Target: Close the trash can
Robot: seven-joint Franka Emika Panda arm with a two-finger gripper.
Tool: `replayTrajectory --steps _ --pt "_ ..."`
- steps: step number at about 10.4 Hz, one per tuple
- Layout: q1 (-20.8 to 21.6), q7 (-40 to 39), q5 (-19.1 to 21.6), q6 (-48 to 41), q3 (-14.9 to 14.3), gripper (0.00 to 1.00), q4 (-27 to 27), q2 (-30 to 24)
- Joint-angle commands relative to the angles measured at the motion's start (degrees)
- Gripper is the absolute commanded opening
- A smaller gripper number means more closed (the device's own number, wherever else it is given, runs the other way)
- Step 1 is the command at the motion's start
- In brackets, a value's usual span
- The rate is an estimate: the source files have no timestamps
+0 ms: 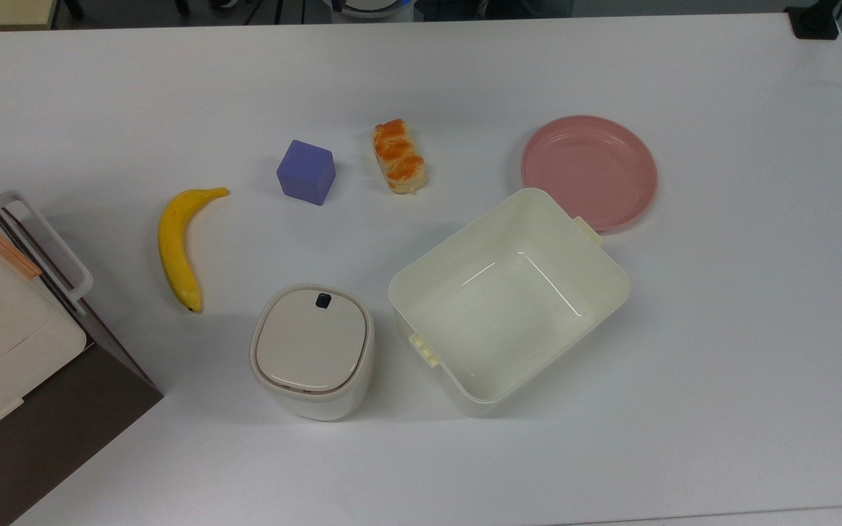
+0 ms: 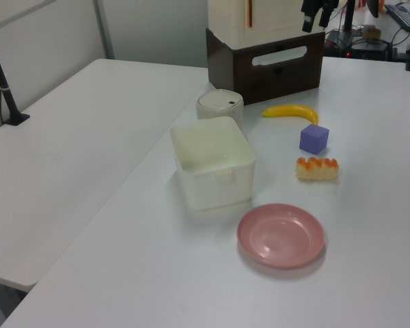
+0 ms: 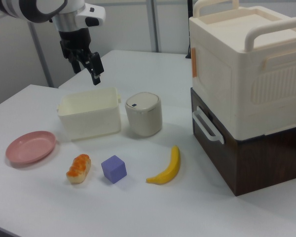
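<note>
jaws apart, holding nothing | gripper (image 3: 88, 67) up in air over bread and cube side of table, clear of everything | trash can (image 1: 312, 351) on table (image 1: 721, 292), lid flat down, black button (image 1: 323, 299) up, just beside tub at top view's left | banana (image 1: 178, 245), purple cube (image 1: 306, 172), bread (image 1: 398, 156), pink plate (image 1: 588, 171) near.

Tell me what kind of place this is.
Most likely a robotics lab: a robot arm's gripper hangs over a white table laid out with test props, like a banana, purple cube and trash can.
</note>
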Motion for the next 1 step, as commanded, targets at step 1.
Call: replayTrajectory --steps 1 --pt "0.5 -0.7 0.3 -0.9 -0.4 1.0 -1.0 -1.2"
